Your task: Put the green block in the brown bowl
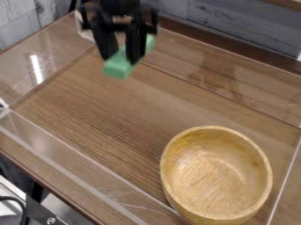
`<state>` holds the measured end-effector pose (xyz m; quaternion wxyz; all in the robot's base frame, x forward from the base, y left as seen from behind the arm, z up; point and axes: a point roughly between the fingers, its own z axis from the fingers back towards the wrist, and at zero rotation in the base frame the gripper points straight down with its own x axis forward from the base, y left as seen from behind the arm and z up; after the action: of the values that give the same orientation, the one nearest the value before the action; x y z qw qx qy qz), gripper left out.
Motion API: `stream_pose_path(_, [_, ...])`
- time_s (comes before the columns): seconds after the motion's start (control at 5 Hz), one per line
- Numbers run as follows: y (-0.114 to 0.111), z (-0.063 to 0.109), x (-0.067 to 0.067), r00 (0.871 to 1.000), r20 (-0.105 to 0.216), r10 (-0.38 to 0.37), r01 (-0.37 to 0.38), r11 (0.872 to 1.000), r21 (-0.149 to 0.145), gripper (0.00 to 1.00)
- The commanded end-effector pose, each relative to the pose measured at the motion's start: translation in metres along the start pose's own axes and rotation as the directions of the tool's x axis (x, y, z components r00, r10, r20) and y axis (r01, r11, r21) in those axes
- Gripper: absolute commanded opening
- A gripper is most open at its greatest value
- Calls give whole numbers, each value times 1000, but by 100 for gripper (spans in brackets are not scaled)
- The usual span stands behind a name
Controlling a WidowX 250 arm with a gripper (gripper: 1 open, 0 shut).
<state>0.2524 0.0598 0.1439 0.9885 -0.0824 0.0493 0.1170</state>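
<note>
The green block (116, 67) hangs in the air at the upper left, well above the table, gripped around its middle by my black gripper (122, 54), which is shut on it and points downward. The arm above the fingers runs out of the top of the picture. The brown bowl (216, 171), a large round wooden one with a thick rim, stands empty at the lower right, far from the block.
A wood-grain tabletop (141, 114) is enclosed by low clear plastic walls (83, 163) along the front and left sides. A grey plank wall (235, 22) runs behind the table.
</note>
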Motion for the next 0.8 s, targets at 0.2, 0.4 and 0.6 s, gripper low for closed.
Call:
stream_pose_path(0.2, [27, 17, 39, 990, 132, -39, 36, 999, 26, 0])
stream_pose_path(0.4, [32, 7, 56, 987, 151, -53, 48, 998, 37, 0])
stream_pose_path(0.6, [39, 2, 72, 982, 179, -54, 47, 998, 43, 0])
